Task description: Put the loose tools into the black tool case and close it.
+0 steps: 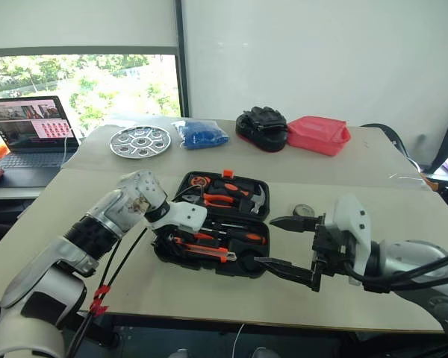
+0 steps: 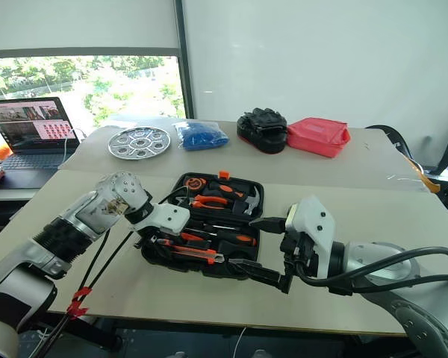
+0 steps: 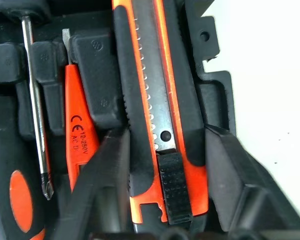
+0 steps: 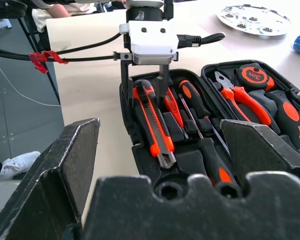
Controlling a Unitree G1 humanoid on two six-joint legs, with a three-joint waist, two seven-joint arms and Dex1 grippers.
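The black tool case (image 1: pixel 243 263) lies open flat in the middle of the table. Its front half holds an orange-and-black utility knife (image 3: pixel 155 90), a slim orange tester screwdriver (image 3: pixel 77 130) and two long screwdrivers (image 4: pixel 192 100). Pliers, a hammer and an orange-and-black tape measure (image 4: pixel 255 75) fill the back half. My left gripper (image 3: pixel 165 135) points down at the case's front left corner. It is open, with one finger on each side of the knife in its slot. My right gripper (image 1: pixel 264 240) hovers wide open and empty at the case's front right. A small round dark object (image 1: pixel 305 211) lies loose to the right of the case.
On the far table stand a round silver tray (image 1: pixel 140 141), a blue bag (image 1: pixel 200 134), a lumpy black bundle (image 1: pixel 262 128) and a pinkish-red container (image 1: pixel 318 134). An open laptop (image 1: pixel 33 127) sits at the far left. Bare tabletop lies left and right of the case.
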